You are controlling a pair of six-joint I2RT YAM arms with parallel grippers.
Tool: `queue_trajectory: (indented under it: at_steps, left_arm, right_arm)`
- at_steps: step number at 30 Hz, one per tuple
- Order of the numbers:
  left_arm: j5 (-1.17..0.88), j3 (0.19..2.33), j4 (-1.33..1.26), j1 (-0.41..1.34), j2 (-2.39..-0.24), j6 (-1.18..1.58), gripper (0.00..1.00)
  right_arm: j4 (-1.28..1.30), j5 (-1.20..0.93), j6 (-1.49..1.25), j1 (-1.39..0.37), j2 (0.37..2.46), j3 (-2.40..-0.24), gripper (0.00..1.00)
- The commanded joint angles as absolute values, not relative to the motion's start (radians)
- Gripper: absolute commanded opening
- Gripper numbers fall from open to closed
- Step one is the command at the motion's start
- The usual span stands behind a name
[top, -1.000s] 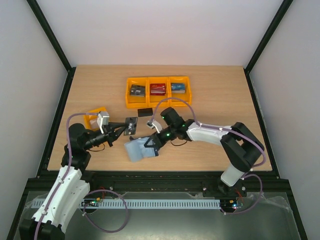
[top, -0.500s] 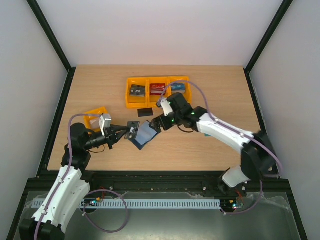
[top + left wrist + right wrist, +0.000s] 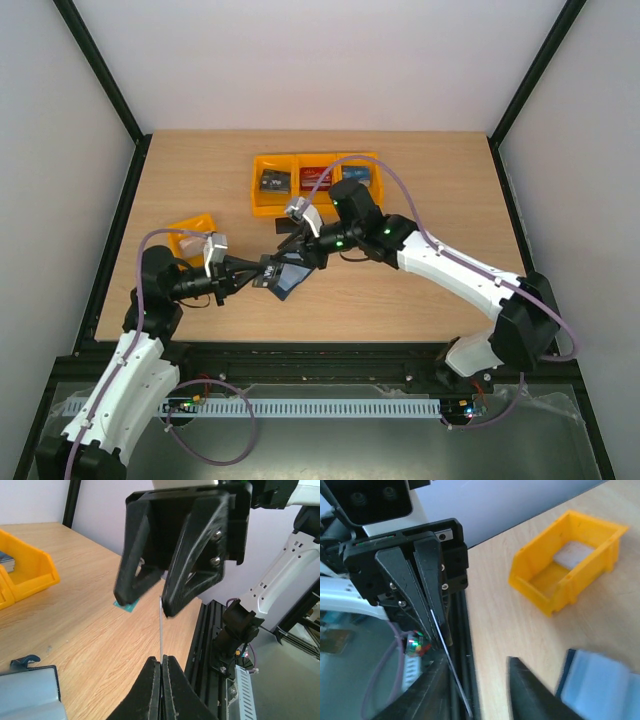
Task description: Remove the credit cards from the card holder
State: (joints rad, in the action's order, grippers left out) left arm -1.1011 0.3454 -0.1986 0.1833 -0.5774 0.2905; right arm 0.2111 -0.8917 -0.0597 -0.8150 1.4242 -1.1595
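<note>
My left gripper (image 3: pixel 161 660) is shut on a thin credit card (image 3: pixel 161 630) that stands edge-on above the table. My right gripper (image 3: pixel 147 604) faces it from the other side, open, one finger on each side of the card's far end. In the right wrist view the card (image 3: pixel 451 672) runs close beside the left finger of that gripper (image 3: pixel 477 667). The card holder (image 3: pixel 291 279), navy with pale sleeves, lies on the table under both grippers (image 3: pixel 30 692). A teal card (image 3: pixel 125 606) lies flat on the wood beyond.
Three joined orange bins (image 3: pixel 316 181) with small items stand at the back. A single orange bin (image 3: pixel 190 231) sits at the left, near the left arm. A black card (image 3: pixel 284 228) lies before the bins, partly covered by the right wrist.
The right gripper let go of the card holder, swung back and left to the card in the left gripper, opened wide and has narrowed. The holder moved with it and now lies on the table.
</note>
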Motion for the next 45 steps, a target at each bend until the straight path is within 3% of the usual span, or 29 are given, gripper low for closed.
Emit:
queue_trajectory:
  at_steps: [1, 4, 9, 10, 11, 12, 13, 14, 17, 21, 29, 35, 45]
  left_arm:
    - [-1.147, 0.38, -0.212, 0.189, -0.574, 0.276, 0.02]
    - [-1.142, 0.376, -0.212, 0.189, -0.573, 0.28, 0.02]
    - [-1.096, 0.37, -0.203, 0.192, -0.569, 0.288, 0.02]
    - [-1.022, 0.368, -0.184, 0.192, -0.562, 0.297, 0.09]
    - [-0.921, 0.36, -0.17, 0.192, -0.555, 0.318, 0.38]
    - [-0.797, 0.347, -0.165, 0.191, -0.544, 0.348, 0.77]
    - [-0.691, 0.332, -0.166, 0.186, -0.534, 0.372, 0.97]
    - [-0.571, 0.316, -0.168, 0.177, -0.521, 0.406, 0.99]
    - [-0.422, 0.273, -0.186, 0.136, -0.486, 0.532, 0.99]
    - [-0.274, 0.24, -0.161, 0.075, -0.438, 0.686, 0.99]
    - [-0.187, 0.204, -0.163, 0.022, -0.338, 0.729, 1.0]
    - [-0.073, 0.204, -0.112, 0.018, -0.299, 0.636, 0.99]
    - [-0.104, 0.191, -0.137, 0.017, -0.28, 0.645, 1.0]
  right_arm:
    - [0.239, -0.984, -0.027, -0.835, 1.445, -1.205, 0.19]
    - [0.217, -1.006, -0.033, -0.836, 1.429, -1.181, 0.03]
    - [0.202, -0.91, -0.067, -0.835, 1.421, -1.163, 0.02]
    - [0.183, -0.857, -0.098, -0.832, 1.423, -1.161, 0.02]
    - [0.146, -0.812, -0.146, -0.822, 1.427, -1.153, 0.02]
    - [0.088, -0.781, -0.213, -0.807, 1.433, -1.142, 0.02]
    - [0.027, -0.759, -0.292, -0.782, 1.447, -1.132, 0.02]
    - [-0.064, -0.733, -0.378, -0.757, 1.468, -1.128, 0.02]
    - [-0.218, -0.633, -0.639, -0.682, 1.564, -1.153, 0.02]
    - [-0.188, -0.385, -0.846, -0.661, 1.737, -1.298, 0.02]
    - [-0.349, -0.04, -1.185, -0.655, 2.026, -1.446, 0.02]
    - [-0.274, 0.035, -1.268, -0.655, 2.212, -1.625, 0.02]
    - [-0.101, 0.037, -1.284, -0.659, 2.407, -1.926, 0.02]
